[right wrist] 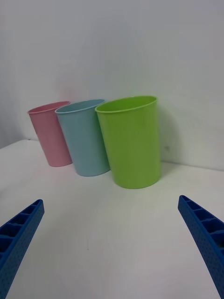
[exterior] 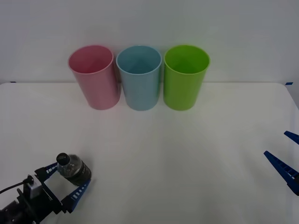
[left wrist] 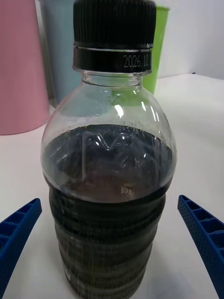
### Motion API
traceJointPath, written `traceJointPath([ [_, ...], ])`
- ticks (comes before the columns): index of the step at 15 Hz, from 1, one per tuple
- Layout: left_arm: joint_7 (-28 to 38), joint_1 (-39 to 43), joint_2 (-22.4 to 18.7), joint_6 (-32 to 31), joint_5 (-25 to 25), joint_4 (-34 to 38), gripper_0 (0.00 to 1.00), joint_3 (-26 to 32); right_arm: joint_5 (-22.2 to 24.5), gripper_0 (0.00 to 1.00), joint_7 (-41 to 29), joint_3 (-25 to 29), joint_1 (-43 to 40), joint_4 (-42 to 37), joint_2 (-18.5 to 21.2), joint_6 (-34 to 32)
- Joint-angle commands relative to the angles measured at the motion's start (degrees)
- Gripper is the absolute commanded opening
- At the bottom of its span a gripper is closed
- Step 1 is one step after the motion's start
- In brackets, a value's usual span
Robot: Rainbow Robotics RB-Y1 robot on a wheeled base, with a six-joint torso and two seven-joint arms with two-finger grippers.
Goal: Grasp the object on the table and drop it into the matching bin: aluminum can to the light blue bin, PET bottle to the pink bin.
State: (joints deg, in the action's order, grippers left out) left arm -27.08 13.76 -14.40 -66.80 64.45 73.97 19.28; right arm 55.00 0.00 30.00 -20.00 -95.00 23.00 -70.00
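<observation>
Closest to my front camera, my left claw [exterior: 67,179] sits spread open at the near left of the surface [exterior: 187,154], its ribbed blue fingers on either side of the PET bottle [exterior: 72,169], which stands upright between them with a gap showing on each side. Well beyond that claw, three smooth tapering plastic bins stand in a row: the pink bin [exterior: 95,77], the light blue bin [exterior: 139,77] and a green bin [exterior: 184,77], all round-rimmed. My right claw [exterior: 286,154] rests at the far right edge, released.

Through the left wrist camera I get detail the front camera lacks: the ridged black cap [left wrist: 114,21], a printed date on the neck ring, clear plastic shoulders, dark liquid and a corrugated dark label band [left wrist: 107,243].

On the right wrist camera, open blue fingers [right wrist: 205,233] frame bare white surface, with the green bin nearest.
</observation>
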Motion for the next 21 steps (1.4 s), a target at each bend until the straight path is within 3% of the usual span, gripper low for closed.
traceJointPath([
  [1,0.01,-1.20,0.60,0.45,0.50,-0.76,1.00,-0.12,0.00,1.00,0.00,0.00,0.00,0.00,0.00,0.00],
  [12,0.01,-3.22,0.60,0.45,1.11,-2.61,1.00,-1.00,0.00,1.00,0.00,0.00,0.00,0.00,0.00,0.00],
  [13,-0.26,-3.22,0.60,0.45,1.11,-2.61,0.15,-0.92,0.00,1.00,0.00,0.00,0.00,0.00,0.00,0.00],
  [14,-0.34,-3.22,0.60,0.45,1.11,-2.61,0.01,-0.83,0.00,1.00,0.00,0.00,0.00,0.00,0.00,0.00],
  [21,-0.70,-2.78,0.60,-0.08,1.11,-2.61,0.00,0.40,0.00,1.00,0.00,0.00,0.00,0.00,0.00,0.00],
])
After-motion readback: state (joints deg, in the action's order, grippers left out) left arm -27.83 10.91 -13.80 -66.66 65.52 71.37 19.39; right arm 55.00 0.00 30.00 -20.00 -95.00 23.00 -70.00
